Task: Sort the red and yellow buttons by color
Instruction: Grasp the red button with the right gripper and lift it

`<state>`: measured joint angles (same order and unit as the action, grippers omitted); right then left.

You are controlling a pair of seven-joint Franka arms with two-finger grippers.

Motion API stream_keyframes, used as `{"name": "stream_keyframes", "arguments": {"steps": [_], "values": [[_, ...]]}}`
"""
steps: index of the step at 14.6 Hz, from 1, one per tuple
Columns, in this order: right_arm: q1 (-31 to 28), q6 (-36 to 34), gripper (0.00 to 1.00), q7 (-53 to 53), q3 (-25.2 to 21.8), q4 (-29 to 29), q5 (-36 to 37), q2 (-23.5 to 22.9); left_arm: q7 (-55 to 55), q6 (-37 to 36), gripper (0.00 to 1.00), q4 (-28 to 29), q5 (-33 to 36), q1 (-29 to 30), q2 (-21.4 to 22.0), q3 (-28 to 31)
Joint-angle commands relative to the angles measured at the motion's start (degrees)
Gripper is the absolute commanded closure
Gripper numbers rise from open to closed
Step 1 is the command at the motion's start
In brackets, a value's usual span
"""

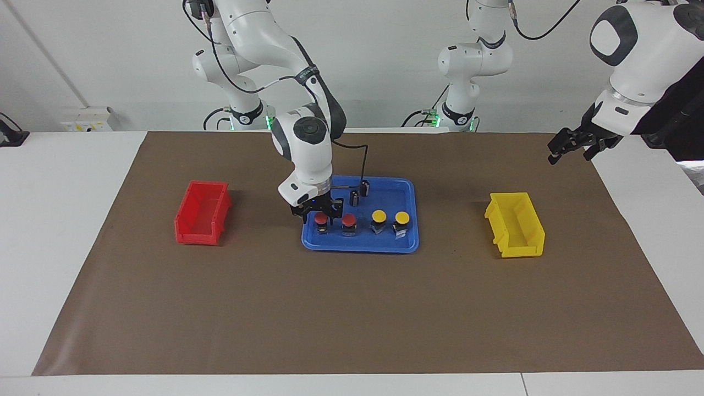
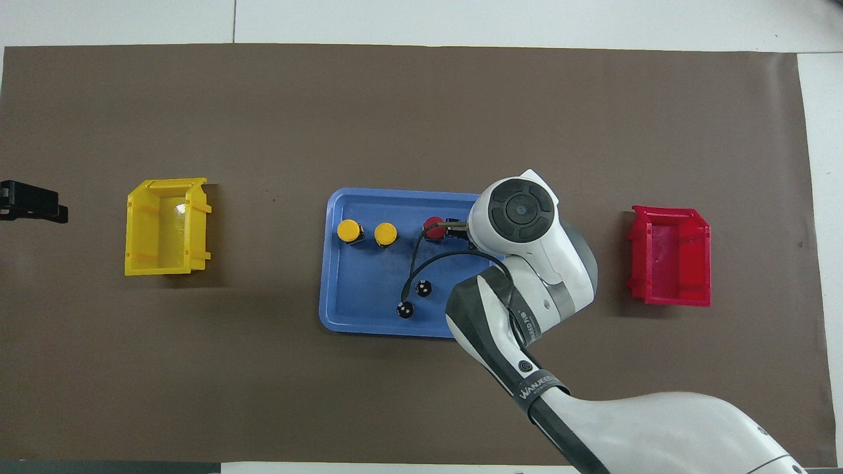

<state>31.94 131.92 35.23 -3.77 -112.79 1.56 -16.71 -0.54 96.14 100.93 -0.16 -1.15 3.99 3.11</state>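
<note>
In the facing view, the right gripper (image 1: 320,215) is lowered into the blue tray (image 1: 360,245) at mid-table, its fingers set either side of the red button (image 1: 320,220) at the tray's corner toward the right arm's end. The grip is not yet clenched. A second red button (image 1: 348,221) stands just beside it, and two yellow buttons (image 1: 379,216) (image 1: 402,218) complete a single row along the tray's edge farther from the robots, presumably laid out for easy picking. Two dark capless cylinders (image 1: 364,188) stand apart, nearer the robots. The red bin (image 1: 201,213) is placed toward the right arm's end of the worktop and the yellow bin (image 1: 515,224) toward the left arm's end, so that each colour is given its own destination. The left gripper (image 1: 572,146) waits, raised over that end's table edge, fingers seemingly parted.

In the overhead view, the outer red button is hidden under the right arm's wrist. The caps are seen as smooth, glossy, round domes. The tray is shallow moulded plastic with rounded corners; the bins are rigid, open-topped, ribbed plastic. A matte brown mat (image 2: 421,118) covers the worktop.
</note>
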Motion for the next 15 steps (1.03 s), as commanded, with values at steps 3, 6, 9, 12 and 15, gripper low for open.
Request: {"name": "stream_keyframes", "arguments": {"steps": [3, 6, 9, 12, 15], "values": [[1.02, 0.98, 0.27, -1.13, -0.10, -1.65, 0.81, 0.72, 0.37, 1.86, 0.00, 2.25, 0.07, -2.19, 1.72, -0.47], [1.02, 0.98, 0.57, -1.12, -0.10, -1.65, 0.81, 0.72, 0.54, 1.60, 0.00, 2.25, 0.07, -2.28, 1.72, -0.65], [0.06, -0.51, 0.90, -2.09, -0.18, 0.19, 0.81, 0.80, 0.54, 1.86, 0.00, 2.34, 0.07, -2.19, 1.72, -0.65], [-3.45, -6.65, 0.90, -3.49, -0.36, 5.10, 0.20, 4.39, 1.59, 3.08, 0.00, 2.86, -0.10, -2.37, 1.72, -0.82], [-8.55, -14.90, 0.90, -10.33, -0.53, 6.53, -0.42, 11.41, 15.26, 11.14, 0.00, 7.07, -0.19, -12.09, 1.11, -1.88]]}}
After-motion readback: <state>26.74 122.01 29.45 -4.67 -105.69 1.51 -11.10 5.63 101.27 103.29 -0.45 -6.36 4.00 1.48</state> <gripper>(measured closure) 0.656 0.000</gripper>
